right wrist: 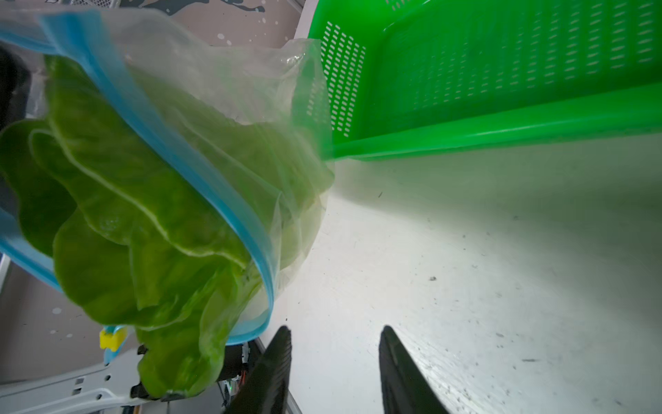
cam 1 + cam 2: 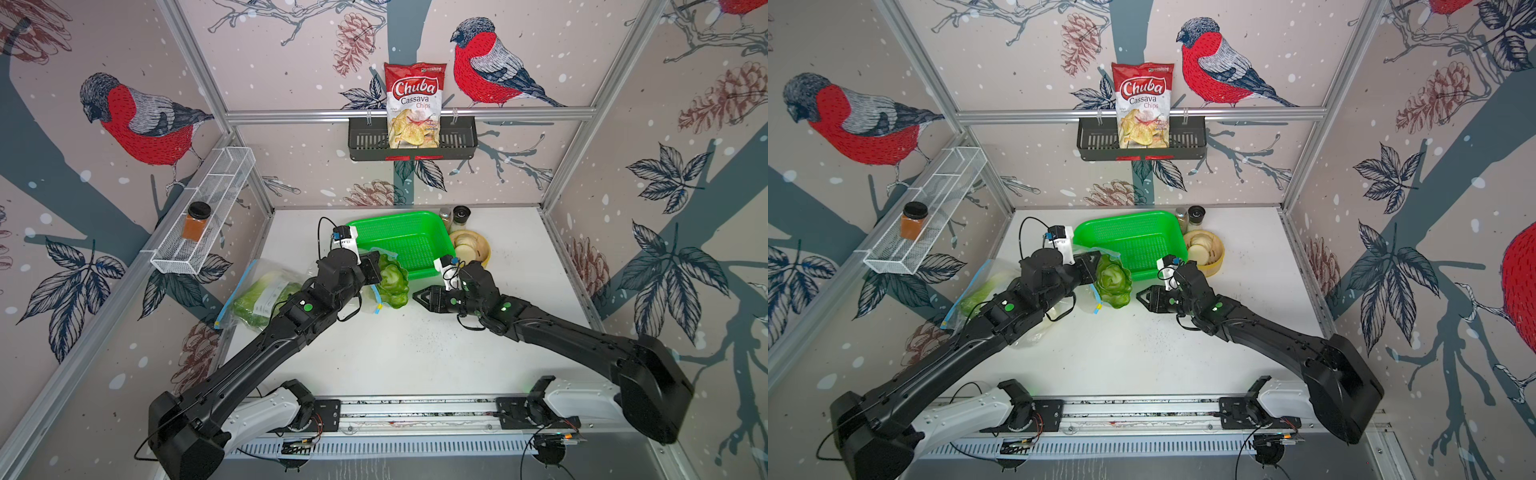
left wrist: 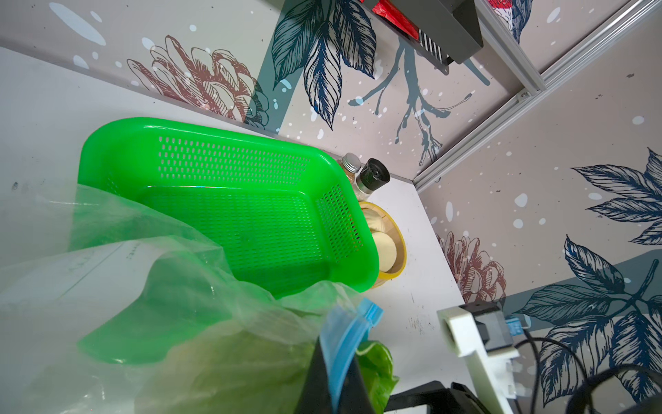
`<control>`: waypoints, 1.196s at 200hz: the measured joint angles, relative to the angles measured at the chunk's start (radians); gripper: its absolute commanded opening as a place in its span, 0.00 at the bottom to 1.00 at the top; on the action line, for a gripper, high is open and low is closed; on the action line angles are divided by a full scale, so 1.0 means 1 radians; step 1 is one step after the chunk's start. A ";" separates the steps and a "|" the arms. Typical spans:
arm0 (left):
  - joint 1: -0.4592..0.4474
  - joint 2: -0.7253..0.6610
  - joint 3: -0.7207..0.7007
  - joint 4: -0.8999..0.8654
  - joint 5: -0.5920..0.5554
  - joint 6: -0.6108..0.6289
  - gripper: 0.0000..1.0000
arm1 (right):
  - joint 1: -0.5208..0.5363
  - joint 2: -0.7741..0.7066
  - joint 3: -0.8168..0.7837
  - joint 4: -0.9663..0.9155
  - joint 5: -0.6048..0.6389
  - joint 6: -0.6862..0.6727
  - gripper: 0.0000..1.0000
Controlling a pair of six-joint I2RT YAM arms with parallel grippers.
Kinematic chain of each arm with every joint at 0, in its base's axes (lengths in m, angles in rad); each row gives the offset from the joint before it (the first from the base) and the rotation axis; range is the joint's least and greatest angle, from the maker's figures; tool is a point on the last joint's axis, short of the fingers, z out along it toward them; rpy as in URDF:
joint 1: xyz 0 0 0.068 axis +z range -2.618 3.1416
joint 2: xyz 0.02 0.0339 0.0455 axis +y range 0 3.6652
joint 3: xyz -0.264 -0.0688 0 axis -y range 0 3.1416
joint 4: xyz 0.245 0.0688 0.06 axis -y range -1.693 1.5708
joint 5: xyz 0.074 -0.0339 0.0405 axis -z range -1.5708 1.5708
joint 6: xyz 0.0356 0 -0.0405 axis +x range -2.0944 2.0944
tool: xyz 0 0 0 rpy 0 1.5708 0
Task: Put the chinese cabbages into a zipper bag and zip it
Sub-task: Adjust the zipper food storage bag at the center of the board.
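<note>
A clear zipper bag (image 1: 250, 89) with a blue zip strip (image 3: 349, 329) hangs off the table. My left gripper (image 3: 335, 362) is shut on that strip at the bag's mouth, seen in a top view (image 2: 374, 270). One chinese cabbage (image 2: 392, 282) (image 2: 1113, 282) sits in the bag, its green leaves (image 1: 136, 200) sticking out past the blue rim. A yellow slider (image 1: 111, 338) hangs at the strip's end. My right gripper (image 1: 336, 333) is open and holds nothing, just right of the cabbage (image 2: 419, 297). A second bag with green cabbage (image 2: 266, 297) lies at the left under my left arm.
The green mesh basket (image 2: 395, 217) (image 3: 215, 125) stands right behind the held bag. A wooden bowl (image 2: 486, 249) and two bottles (image 2: 457, 216) are at its right. A chips bag (image 2: 413, 104) is in the back wall rack, and a jar (image 2: 196, 222) on the left wire shelf.
</note>
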 measured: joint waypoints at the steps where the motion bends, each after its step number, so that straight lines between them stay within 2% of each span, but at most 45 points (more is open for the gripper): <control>1: 0.000 0.000 0.000 0.000 0.000 0.000 0.00 | 0.000 0.002 0.000 0.002 -0.001 0.000 0.40; 45: 0.000 -0.003 -0.006 0.004 0.000 -0.003 0.00 | 0.014 0.042 0.000 0.072 -0.050 0.046 0.39; 117: 0.002 0.001 -0.006 0.006 0.000 -0.003 0.00 | 0.032 0.000 -0.021 0.086 -0.047 0.054 0.39; 171: 0.002 0.001 -0.006 0.006 0.004 -0.003 0.00 | 0.037 0.062 -0.018 0.140 -0.061 0.098 0.37; 239: 0.002 0.002 -0.008 0.006 0.007 -0.003 0.00 | 0.037 0.019 -0.037 0.159 -0.066 0.098 0.38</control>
